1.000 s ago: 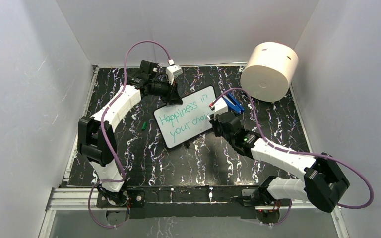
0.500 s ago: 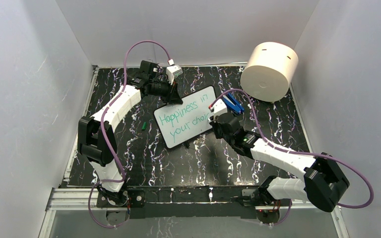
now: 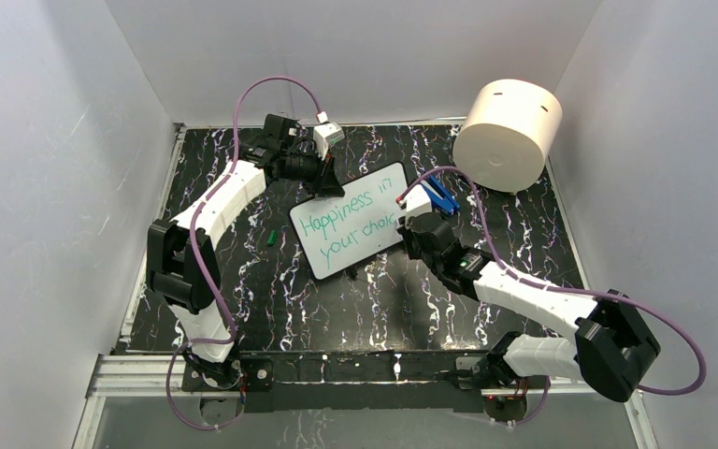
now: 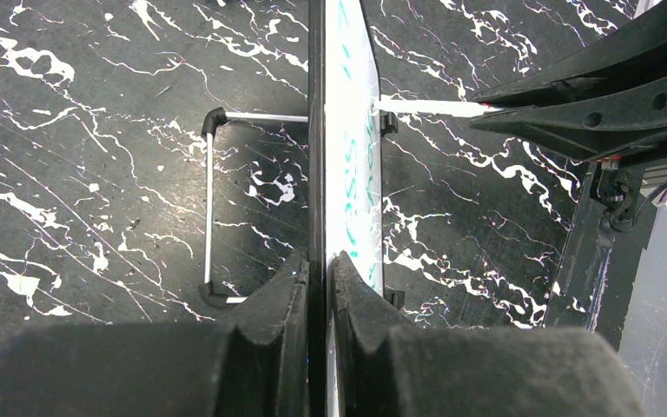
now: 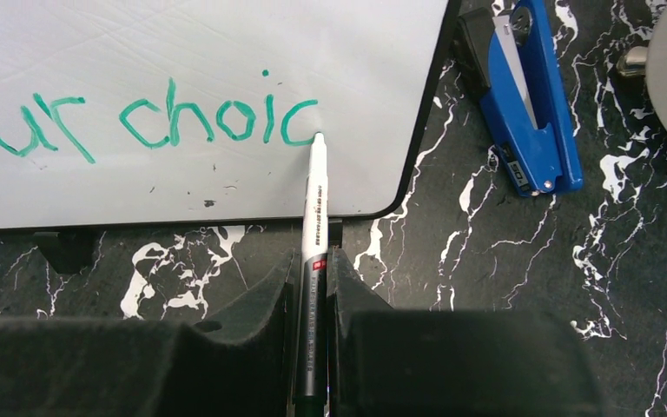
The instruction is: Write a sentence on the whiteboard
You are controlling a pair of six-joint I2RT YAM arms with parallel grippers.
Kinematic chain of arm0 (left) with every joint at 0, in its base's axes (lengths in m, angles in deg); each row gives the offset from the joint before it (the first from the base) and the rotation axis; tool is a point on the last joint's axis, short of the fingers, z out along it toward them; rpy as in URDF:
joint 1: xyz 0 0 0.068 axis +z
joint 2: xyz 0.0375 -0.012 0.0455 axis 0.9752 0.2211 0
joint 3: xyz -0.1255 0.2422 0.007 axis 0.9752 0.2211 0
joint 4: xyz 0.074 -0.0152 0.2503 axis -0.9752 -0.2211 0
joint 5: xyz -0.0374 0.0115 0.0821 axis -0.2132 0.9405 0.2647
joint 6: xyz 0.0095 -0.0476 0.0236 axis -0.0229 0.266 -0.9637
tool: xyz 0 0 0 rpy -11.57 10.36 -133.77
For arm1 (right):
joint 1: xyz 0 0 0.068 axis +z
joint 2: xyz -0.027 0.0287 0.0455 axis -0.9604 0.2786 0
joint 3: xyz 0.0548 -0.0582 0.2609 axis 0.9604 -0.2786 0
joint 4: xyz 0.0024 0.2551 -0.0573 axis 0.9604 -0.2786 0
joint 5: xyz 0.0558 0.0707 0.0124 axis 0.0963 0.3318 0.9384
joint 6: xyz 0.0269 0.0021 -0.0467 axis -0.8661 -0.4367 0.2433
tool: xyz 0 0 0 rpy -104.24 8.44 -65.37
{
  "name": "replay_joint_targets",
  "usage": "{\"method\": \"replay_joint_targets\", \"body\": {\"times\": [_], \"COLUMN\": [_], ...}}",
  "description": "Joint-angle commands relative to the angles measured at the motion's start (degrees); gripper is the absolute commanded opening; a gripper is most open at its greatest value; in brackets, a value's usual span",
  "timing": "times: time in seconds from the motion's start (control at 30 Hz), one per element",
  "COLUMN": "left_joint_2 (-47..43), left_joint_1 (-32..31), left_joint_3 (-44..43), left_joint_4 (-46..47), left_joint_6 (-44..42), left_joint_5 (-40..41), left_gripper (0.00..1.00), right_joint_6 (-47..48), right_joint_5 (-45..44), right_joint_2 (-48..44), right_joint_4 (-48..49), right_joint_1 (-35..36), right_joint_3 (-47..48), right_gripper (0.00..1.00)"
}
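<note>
Teal-green handwritten sentence (image 3: 351, 217) runs in two slanted lines, "Happiness in" over "your choic", on the small flat white whiteboard with a thin black frame and rounded corners (image 3: 344, 259); board sits mid-table, turned so its long sides slant up to the right in the top view; right wrist view shows the lettering (image 5: 139, 122) ending in a "c" near the board's (image 5: 226, 52) lower right corner; the tip of the slim white-barrelled marker (image 5: 314, 208) touches the board right at the end of that last "c"; right gripper (image 5: 311, 269) has both fingers pressed tight on the marker barrel, arm reaching in from the board's right side (image 3: 411, 224); left gripper (image 4: 320, 265) is closed on the board's far edge, one finger on each face, board seen edge-on between them; in the top view it sits at the board's upper left (image 3: 329, 178); white wire frame with black corner caps (image 4: 208, 208) lies on the table just beside the board's back; blue plastic stapler-like tool (image 5: 525, 104) lies just right of the board; small green cap (image 3: 269, 238) lies left of the board, apart from it; big cream cylinder (image 3: 508, 134) stands at the far right corner; black marble-patterned table (image 3: 337, 318) under all.
</note>
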State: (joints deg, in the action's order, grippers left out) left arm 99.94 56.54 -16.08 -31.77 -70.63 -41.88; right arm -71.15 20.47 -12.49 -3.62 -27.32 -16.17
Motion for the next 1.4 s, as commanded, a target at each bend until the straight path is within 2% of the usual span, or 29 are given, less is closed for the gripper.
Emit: {"method": "replay_joint_targets", "body": {"times": [0.0,0.87,1.37], "left_joint_2": [2.6,2.5,2.7], "left_joint_1": [-1.6,-1.6,-1.6], "left_joint_3": [2.3,2.3,2.2], "left_joint_4": [-8.4,-8.4,-8.4], "left_joint_6": [-2.7,-2.6,-2.6], "left_joint_5": [2.8,2.4,2.4], "left_gripper": [0.0,0.0,0.0], "right_joint_6": [0.0,-0.4,0.4], "right_joint_5": [-2.1,-0.7,-3.7], "right_joint_2": [-3.5,0.3,-0.7], "right_joint_4": [2.8,5.9,4.4], "right_joint_1": [-0.1,-0.8,-1.7], "right_joint_3": [0.6,0.5,1.2], "right_gripper": [0.0,0.0,0.0]}}
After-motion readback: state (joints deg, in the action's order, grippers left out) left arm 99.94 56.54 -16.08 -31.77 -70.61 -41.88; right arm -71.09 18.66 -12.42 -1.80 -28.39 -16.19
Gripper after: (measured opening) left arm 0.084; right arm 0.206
